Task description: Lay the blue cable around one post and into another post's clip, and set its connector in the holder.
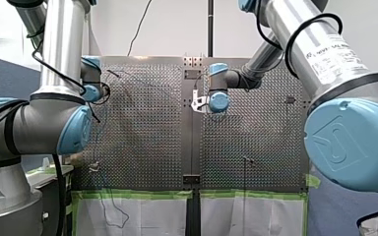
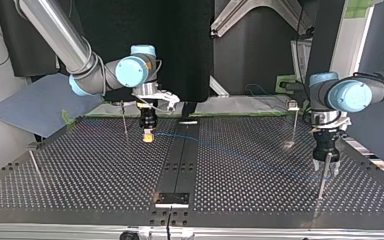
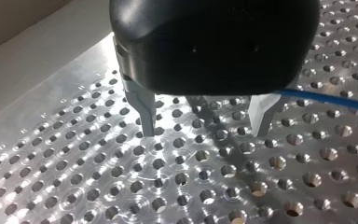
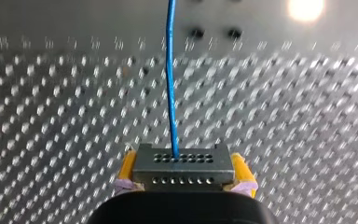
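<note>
The thin blue cable (image 2: 240, 156) lies across the perforated table from my right gripper to my left one. My right gripper (image 2: 148, 135), at the top view's left, is shut on the cable's connector (image 4: 182, 165), a grey metal block with rows of holes held between yellow pads (image 4: 127, 168). From the connector the cable (image 4: 171, 79) runs straight ahead. My left gripper (image 2: 326, 167), at the top view's right, hangs low over the plate, its metal fingers (image 3: 144, 112) open with nothing between them. The cable (image 3: 326, 98) passes just beside one finger. A thin post (image 2: 321, 186) stands just in front of this gripper.
Other thin posts stand on the plate: one (image 2: 124, 117) near my right gripper, one (image 2: 35, 165) at the top view's left edge, one with a clip on top (image 2: 293, 107) behind my left gripper. A small bracket (image 2: 172, 199) sits on the dark centre strip (image 2: 182, 160).
</note>
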Controlling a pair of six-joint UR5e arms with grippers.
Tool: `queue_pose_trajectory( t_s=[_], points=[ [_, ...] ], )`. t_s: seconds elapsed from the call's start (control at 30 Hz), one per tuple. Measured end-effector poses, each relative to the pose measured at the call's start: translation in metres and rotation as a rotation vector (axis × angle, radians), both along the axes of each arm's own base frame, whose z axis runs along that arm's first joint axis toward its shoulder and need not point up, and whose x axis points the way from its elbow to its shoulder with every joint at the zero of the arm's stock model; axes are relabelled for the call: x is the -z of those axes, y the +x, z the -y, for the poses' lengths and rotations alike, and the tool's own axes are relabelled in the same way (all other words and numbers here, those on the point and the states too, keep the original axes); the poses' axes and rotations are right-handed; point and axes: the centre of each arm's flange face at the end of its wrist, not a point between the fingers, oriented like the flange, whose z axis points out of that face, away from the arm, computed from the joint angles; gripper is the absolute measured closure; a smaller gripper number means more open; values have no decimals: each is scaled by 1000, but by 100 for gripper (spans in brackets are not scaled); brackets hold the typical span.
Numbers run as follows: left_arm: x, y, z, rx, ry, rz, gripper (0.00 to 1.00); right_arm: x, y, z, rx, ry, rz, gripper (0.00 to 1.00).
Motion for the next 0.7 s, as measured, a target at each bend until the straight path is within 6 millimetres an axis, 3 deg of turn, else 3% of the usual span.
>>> queue_pose_trajectory(
  t_s=[0.7],
  points=[
    [1,0,7,2,-1,2,0,66,-83,17,257,10,34,100]
  ],
)
